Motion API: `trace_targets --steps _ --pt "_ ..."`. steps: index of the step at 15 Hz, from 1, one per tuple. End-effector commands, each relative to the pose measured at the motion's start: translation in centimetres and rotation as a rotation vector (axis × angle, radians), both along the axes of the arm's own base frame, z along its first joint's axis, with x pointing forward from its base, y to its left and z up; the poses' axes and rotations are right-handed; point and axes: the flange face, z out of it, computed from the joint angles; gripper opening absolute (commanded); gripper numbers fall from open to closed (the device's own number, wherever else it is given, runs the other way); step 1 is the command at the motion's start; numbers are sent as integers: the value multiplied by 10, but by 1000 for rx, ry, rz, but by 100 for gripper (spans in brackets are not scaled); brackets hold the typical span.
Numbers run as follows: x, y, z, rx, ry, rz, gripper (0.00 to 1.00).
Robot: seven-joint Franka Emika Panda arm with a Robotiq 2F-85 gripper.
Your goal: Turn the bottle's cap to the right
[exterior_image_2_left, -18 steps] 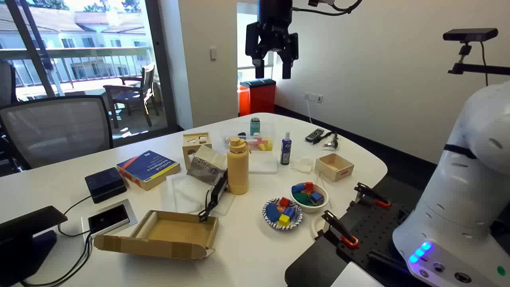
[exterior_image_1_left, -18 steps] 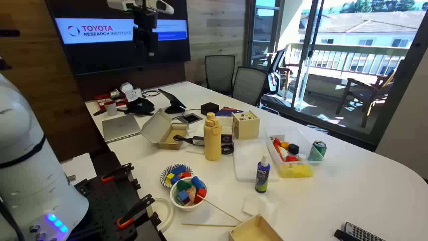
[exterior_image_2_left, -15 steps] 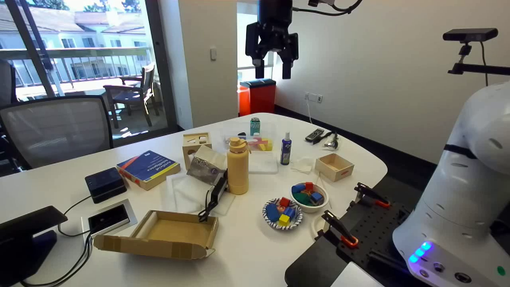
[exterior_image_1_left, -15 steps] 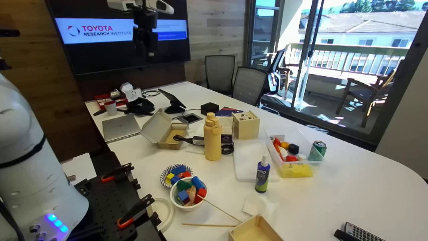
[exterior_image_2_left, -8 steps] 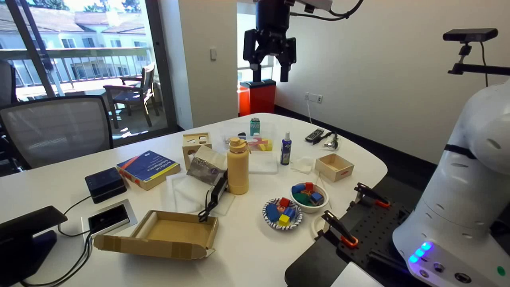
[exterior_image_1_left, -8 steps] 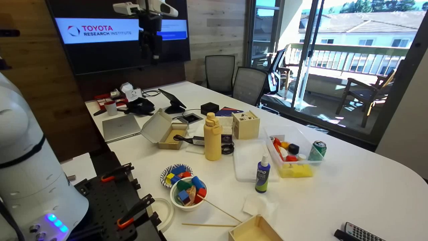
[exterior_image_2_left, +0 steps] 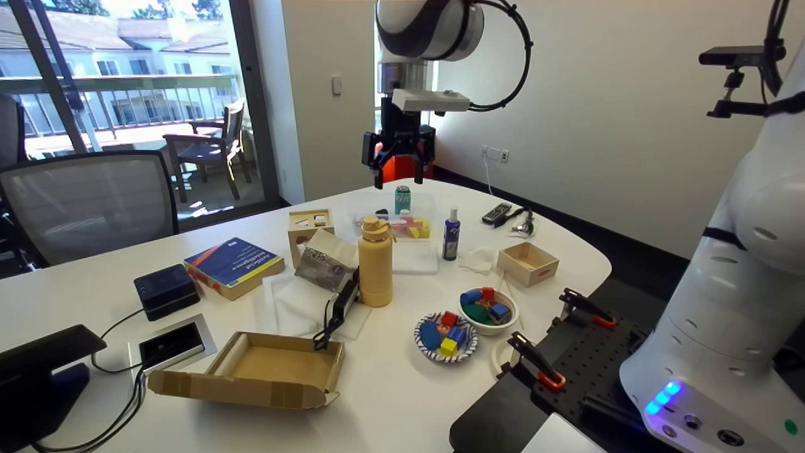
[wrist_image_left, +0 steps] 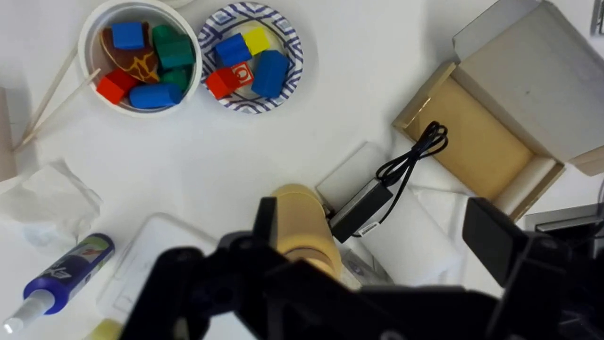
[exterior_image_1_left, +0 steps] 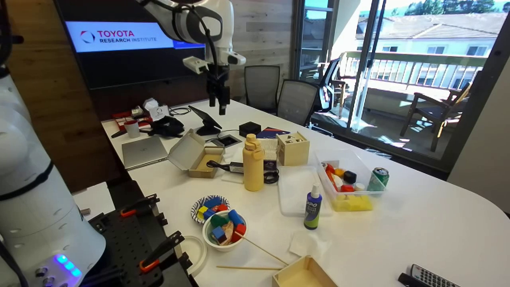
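While one gripper [exterior_image_2_left: 399, 178] hangs at the upper centre of an exterior view, released, its two jaws apart, one bottle [exterior_image_2_left: 375, 270] stands upright near the centre, its single cap [exterior_image_2_left: 375, 224] on top, well apart from the gripper. One white bowl [wrist_image_left: 90, 52] and one patterned bowl [wrist_image_left: 296, 56] sit side by side at the wrist view's upper left; one spray [wrist_image_left: 73, 270] shows lower left. Two sticks [exterior_image_1_left: 249, 268] lie at lower centre in an exterior view.
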Motion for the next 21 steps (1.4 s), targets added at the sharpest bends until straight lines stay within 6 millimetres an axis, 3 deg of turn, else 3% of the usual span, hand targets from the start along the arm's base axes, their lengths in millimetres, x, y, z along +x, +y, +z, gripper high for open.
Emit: trace_targets --steps 1,4,8,17,18,19,21 --pt "34 3 -41 -56 -46 -72 100" --pt "52 6 -68 -109 -90 -114 100" --pt "71 6 -87 -129 -137 -156 100" --pt "101 2 -108 -134 -175 -175 100" --pt "102 3 -110 -134 -176 -173 91" --pt "104 3 -111 -136 -177 -172 91" --pt "105 5 -115 -135 -173 -172 97"
